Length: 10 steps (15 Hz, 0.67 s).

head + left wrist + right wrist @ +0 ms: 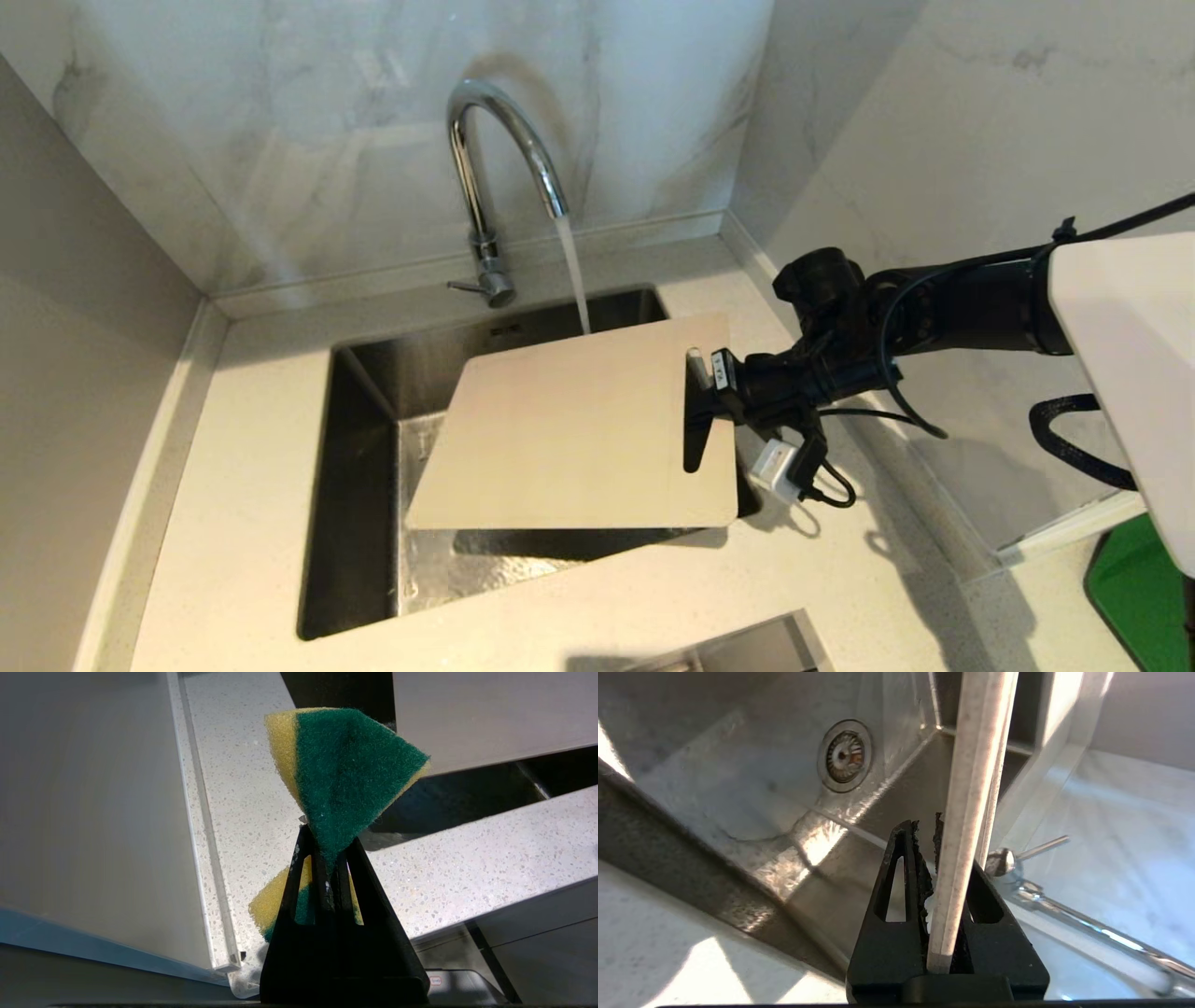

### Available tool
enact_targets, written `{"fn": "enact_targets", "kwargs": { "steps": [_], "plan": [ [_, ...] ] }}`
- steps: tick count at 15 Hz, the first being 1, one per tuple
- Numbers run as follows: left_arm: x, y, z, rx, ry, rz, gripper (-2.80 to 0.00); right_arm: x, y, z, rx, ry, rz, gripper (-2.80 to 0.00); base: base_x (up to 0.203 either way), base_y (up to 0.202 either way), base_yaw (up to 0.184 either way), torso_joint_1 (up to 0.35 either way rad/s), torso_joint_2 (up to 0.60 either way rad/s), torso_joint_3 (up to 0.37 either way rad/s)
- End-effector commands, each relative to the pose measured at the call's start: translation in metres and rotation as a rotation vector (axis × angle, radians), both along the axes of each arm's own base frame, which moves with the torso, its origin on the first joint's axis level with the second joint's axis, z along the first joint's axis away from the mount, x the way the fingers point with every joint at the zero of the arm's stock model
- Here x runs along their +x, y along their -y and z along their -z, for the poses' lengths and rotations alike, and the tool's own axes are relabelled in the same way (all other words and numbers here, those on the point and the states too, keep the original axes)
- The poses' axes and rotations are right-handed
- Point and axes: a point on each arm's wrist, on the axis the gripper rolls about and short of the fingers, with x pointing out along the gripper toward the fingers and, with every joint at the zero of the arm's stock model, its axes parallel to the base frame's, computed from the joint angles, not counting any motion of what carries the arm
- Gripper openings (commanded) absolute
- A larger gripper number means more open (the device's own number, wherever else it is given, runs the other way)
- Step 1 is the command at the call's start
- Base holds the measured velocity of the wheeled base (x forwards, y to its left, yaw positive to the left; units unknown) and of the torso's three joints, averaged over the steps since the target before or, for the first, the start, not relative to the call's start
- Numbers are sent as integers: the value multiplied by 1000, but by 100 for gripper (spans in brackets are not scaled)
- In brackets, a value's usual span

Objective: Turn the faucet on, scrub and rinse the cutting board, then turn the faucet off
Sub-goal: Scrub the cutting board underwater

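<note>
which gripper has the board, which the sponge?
The right gripper is shut on the cutting board, clamping its handle end over the sink by the running faucet. The left gripper pinches the green-and-yellow sponge, away from the sink.

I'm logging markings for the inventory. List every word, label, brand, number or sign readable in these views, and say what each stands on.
No text can be read for certain.
Small white tag on the right gripper, beside the cutting board: dark characters, too small to read.
Stamp on the sink's back wall: too blurred to read.
White label with a red mark by the left gripper, below the sponge: too small to read.
</note>
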Motion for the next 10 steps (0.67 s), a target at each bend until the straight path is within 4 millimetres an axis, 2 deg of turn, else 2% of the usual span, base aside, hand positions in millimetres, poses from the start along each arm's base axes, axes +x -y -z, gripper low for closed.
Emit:
{"fn": "enact_targets", "kwargs": {
  "steps": [1,10],
  "plan": [
    [0,0,1,0,0,0,-280,4,0,2,1,13,-9,-280,0,0,0,0,0,0],
    [0,0,1,0,0,1,-280,19,12,0,5,45,26,-280,0,0,0,0,0,0]
  ]
}}
